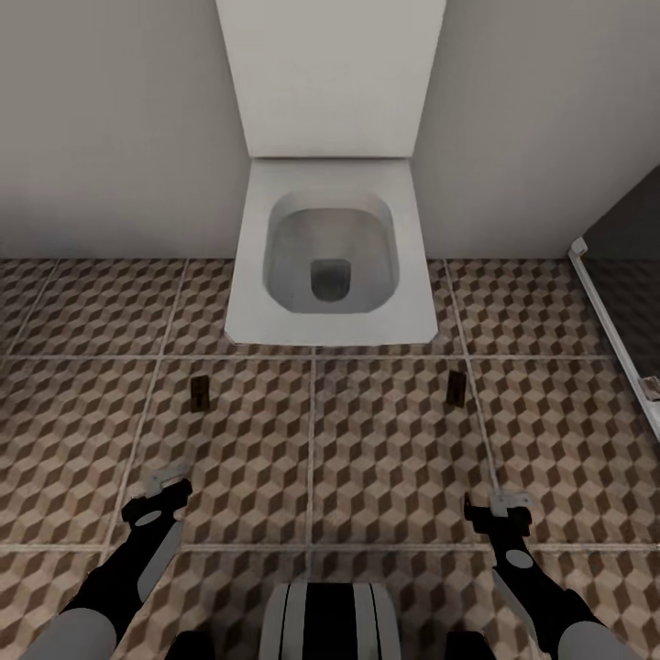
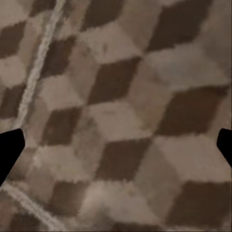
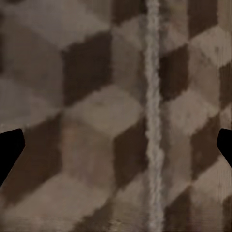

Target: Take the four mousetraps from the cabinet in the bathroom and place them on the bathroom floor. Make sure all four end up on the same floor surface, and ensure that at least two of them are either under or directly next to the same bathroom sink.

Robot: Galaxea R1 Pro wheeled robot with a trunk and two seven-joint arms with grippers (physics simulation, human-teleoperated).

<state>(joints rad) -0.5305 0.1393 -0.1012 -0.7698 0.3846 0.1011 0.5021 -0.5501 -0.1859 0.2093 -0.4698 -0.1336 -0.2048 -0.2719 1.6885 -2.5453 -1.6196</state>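
Floor tiles everywhere, toilet dead ahead, two mousetraps down.

The bathroom floor (image 1: 385, 440) spread under a white toilet (image 1: 330, 247) against the wall, a dark glass panel (image 1: 623, 275) cut off at the right edge. Left gripper (image 1: 170, 478) and right gripper (image 1: 507, 502) hung low over the tiles, fingers spread wide at both wrist views' edges, holding nothing. One mousetrap (image 1: 199, 393) lay left of the bowl, another mousetrap (image 1: 455, 385) right of it, well apart; their metal parts were too small to make out.

Both arms reach forward and down, left gripper (image 1: 163, 484) and right gripper (image 1: 503, 510) spread, empty.
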